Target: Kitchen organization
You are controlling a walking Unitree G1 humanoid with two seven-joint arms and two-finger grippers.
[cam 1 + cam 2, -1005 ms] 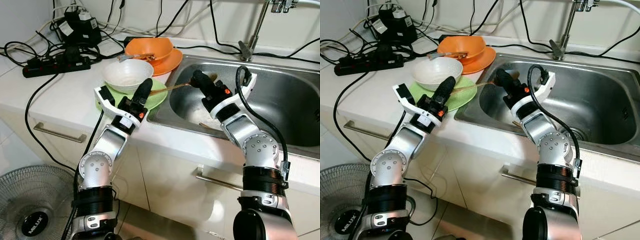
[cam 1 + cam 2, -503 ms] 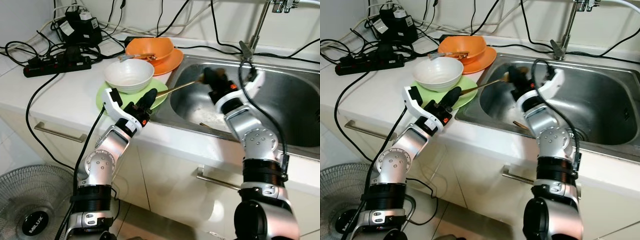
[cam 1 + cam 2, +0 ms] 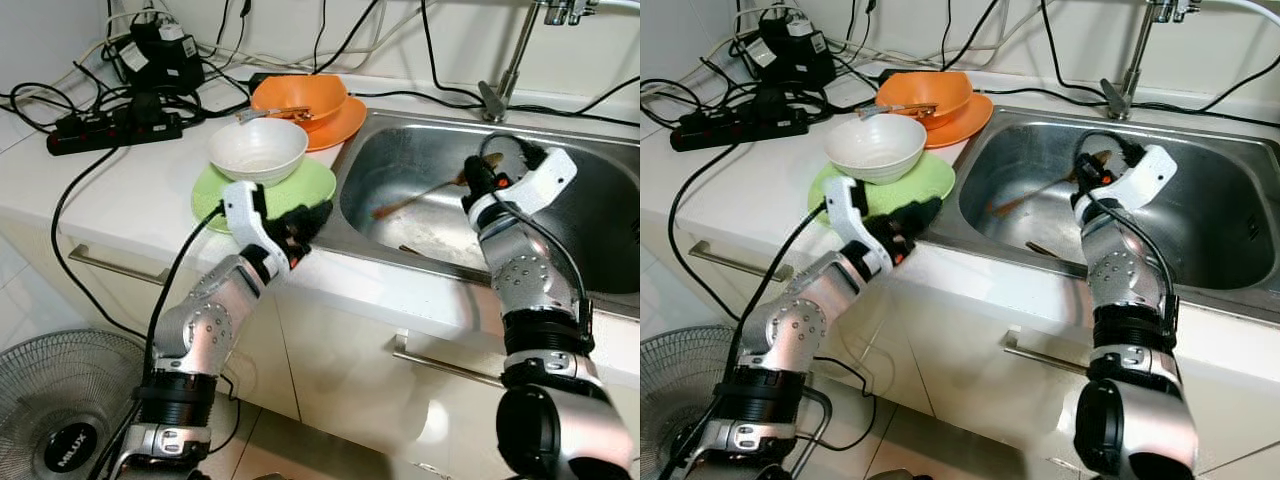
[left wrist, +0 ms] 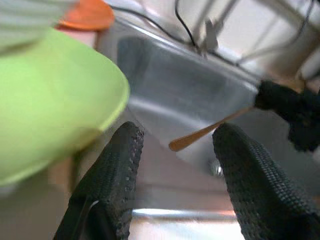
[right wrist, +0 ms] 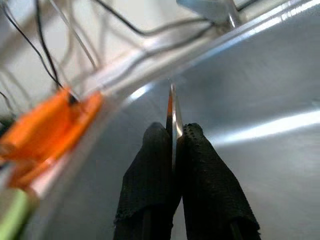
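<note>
The right gripper (image 3: 474, 180) is pinched tight on a long wooden spoon (image 3: 420, 195), holding it over the steel sink (image 3: 600, 215) with the far end angled down into the basin. The right wrist cam shows the spoon's head edge-on between both fingers (image 5: 150, 175). The left gripper (image 3: 310, 218) sits at the sink's front-left corner, fingers spread with nothing in them, just beside the green plate (image 3: 315, 185) carrying the white bowl (image 3: 258, 150). Its wrist cam catches the spoon (image 4: 210, 130) between its fingertips, out past them.

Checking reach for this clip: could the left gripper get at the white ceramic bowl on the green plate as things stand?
Probably yes: the left gripper, open, sits beside the green plate, with nothing between it and the white ceramic bowl.
</note>
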